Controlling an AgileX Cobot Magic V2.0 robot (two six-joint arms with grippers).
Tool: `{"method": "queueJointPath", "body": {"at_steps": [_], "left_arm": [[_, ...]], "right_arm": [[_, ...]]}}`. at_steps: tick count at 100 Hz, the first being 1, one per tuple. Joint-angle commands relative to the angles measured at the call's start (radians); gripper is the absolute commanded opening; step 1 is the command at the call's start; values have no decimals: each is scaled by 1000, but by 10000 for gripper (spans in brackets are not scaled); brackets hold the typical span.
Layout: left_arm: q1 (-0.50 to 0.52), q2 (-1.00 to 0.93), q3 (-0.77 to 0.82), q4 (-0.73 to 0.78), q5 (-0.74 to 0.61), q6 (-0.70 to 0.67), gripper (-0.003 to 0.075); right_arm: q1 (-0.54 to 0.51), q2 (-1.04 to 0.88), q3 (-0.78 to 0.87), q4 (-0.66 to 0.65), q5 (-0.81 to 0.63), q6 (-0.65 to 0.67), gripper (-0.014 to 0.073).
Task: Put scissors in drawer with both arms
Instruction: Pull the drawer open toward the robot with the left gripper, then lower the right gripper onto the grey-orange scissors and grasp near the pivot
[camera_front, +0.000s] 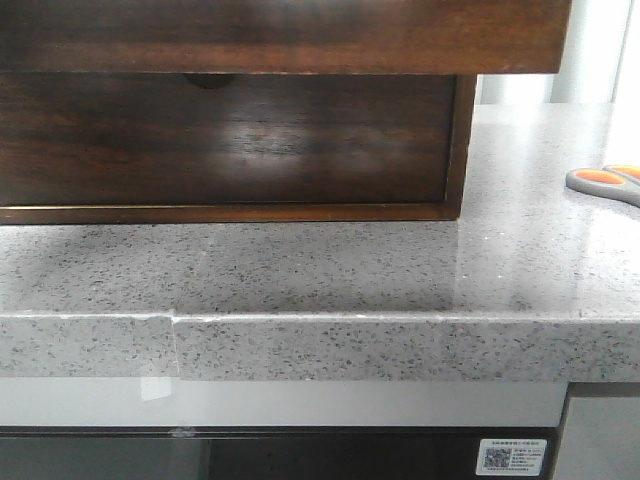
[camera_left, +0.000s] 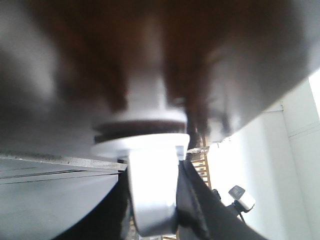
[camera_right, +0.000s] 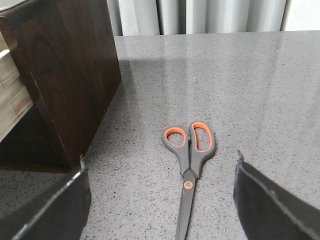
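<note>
The scissors (camera_front: 608, 183) lie flat on the speckled counter at the far right, grey handles with orange loops. In the right wrist view they (camera_right: 189, 150) lie between my right gripper's (camera_right: 160, 165) wide-open black fingers (camera_right: 60, 205), handles pointing away, untouched. The drawer (camera_front: 280, 35) is a wide dark wood front, pulled out toward the camera at the top of the cabinet. In the left wrist view its front is a brown blur (camera_left: 150, 55). My left gripper (camera_left: 152, 200) is closed around a white knob-like part (camera_left: 150, 165) under that front. Neither arm shows in the front view.
The wooden cabinet (camera_front: 230, 140) stands on the grey stone counter (camera_front: 330, 270), with a lower drawer front that has a half-round notch (camera_front: 207, 80). Its side (camera_right: 70, 75) is close to the scissors. Curtains (camera_right: 200, 15) hang behind the counter.
</note>
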Motion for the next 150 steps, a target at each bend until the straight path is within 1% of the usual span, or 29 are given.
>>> {"method": "queueJointPath", "body": {"at_steps": [1,8,9,10,20,25,30,36,45,53,71,85,98,106,118,137,150], "left_arm": [[-17,-26,-50,-20,150,109,81],[-17,-26,-50,-20,150,109,176],[-17,-26,-50,-20,150,109,209],[-17,-26,-50,-20,150,109,209],[-17,-26,-50,-18,150,109,377],[-17,-26,-50,-9,150,109,435],[-17,-26,-50,10,152,109,464],[-17,-26,-50,25,152,109,461],[-17,-26,-50,52,152,109,461],[-17,-26,-52,110,148,109,461],[-17,-33,-53,238,117,109,461],[-17,-42,-53,347,96,100,461],[-17,-60,-59,442,82,74,461],[-17,-70,-84,559,66,18,461],[-17,-74,-149,778,48,-71,461],[-17,-74,-248,970,26,-143,461],[-17,-74,-291,1134,3,-238,461]], "right_arm": [[1,13,-36,0,-79,-4,534],[1,13,-36,-2,-79,-4,534],[1,13,-36,-2,-79,-4,534],[1,13,-36,-2,-79,-4,534],[1,13,-36,-2,-79,-4,534],[1,13,-36,-2,-79,-4,534],[1,13,-41,-2,-70,-4,534],[1,26,-51,-3,-55,-4,534],[1,75,-80,-15,6,-4,534],[1,157,-112,-17,50,-4,534],[1,363,-202,-19,91,-4,534],[1,487,-270,-55,103,-4,534],[1,599,-342,-59,156,-4,534],[1,676,-390,-66,182,-4,534],[1,776,-435,-76,216,-4,534],[1,905,-476,-112,216,-4,534],[1,968,-499,-137,209,-4,534]]}}
